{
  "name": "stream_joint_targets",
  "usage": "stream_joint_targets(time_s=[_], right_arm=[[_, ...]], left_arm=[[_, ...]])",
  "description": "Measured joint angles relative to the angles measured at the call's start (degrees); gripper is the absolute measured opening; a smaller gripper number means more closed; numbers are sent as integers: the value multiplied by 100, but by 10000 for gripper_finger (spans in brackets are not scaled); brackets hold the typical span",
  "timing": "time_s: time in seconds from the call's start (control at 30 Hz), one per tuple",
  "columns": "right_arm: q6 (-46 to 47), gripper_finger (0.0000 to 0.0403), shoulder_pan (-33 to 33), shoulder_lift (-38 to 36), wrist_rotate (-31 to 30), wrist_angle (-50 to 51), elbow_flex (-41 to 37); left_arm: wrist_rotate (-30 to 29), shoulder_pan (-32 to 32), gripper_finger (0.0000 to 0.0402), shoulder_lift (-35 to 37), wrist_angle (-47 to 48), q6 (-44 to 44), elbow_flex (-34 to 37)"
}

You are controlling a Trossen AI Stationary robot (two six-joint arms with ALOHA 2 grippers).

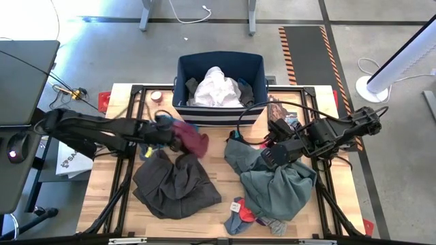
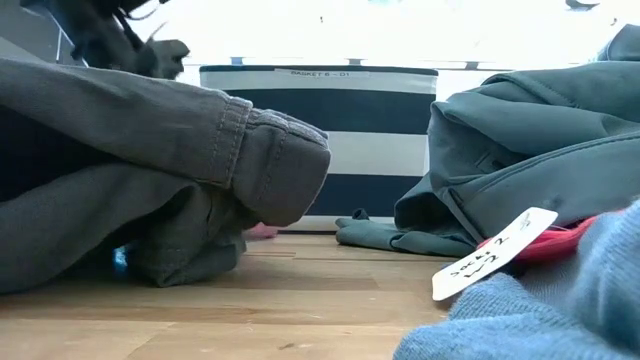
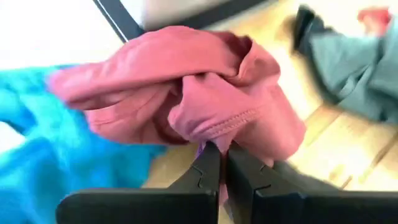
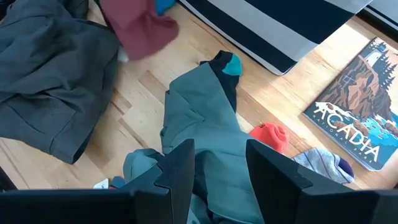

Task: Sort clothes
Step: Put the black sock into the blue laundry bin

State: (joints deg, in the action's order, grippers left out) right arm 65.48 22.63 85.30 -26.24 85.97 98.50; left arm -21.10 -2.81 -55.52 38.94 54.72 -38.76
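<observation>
My left gripper (image 3: 219, 152) is shut on a maroon piece (image 3: 186, 93), which shows near the table's middle in the high view (image 1: 195, 141), next to a bright blue piece (image 3: 37, 162). The dark grey-brown trousers (image 1: 174, 184) lie spread on the table toward its near left. My right gripper (image 4: 217, 163) stands open above the grey-green shirt (image 1: 276, 184), which lies crumpled on the right, and touches nothing. Small socks (image 1: 242, 214) lie at the near edge. White clothes (image 1: 214, 88) fill the striped bin (image 1: 255, 64). My left gripper pinches a bunched fold of the maroon piece near a stitched hem (image 3: 227, 121) between its two fingertips. The fingers come slanting down from the table's left. The cloth bulges slack beyond the fingers; one layer or several, I cannot tell, nor whether its lower end touches the table.
The navy bin with white stripes (image 2: 320, 130) stands at the table's far edge. A picture book (image 4: 357, 118) lies at the far right beside a red sock (image 4: 270, 137). A white tag (image 2: 490, 255) sticks up close to the low camera.
</observation>
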Motion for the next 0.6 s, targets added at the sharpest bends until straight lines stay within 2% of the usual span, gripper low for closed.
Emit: stream_joint_targets(time_s=[0.27, 0.6], right_arm=[[-8, 142, -13, 0, -50, 4, 0], [3, 142, -11, 0, -61, -2, 0]], left_arm=[[-870, 98, 2, 1179, 890, 224, -364], [-1098, 330, 1, 1564, 1620, 632, -379]])
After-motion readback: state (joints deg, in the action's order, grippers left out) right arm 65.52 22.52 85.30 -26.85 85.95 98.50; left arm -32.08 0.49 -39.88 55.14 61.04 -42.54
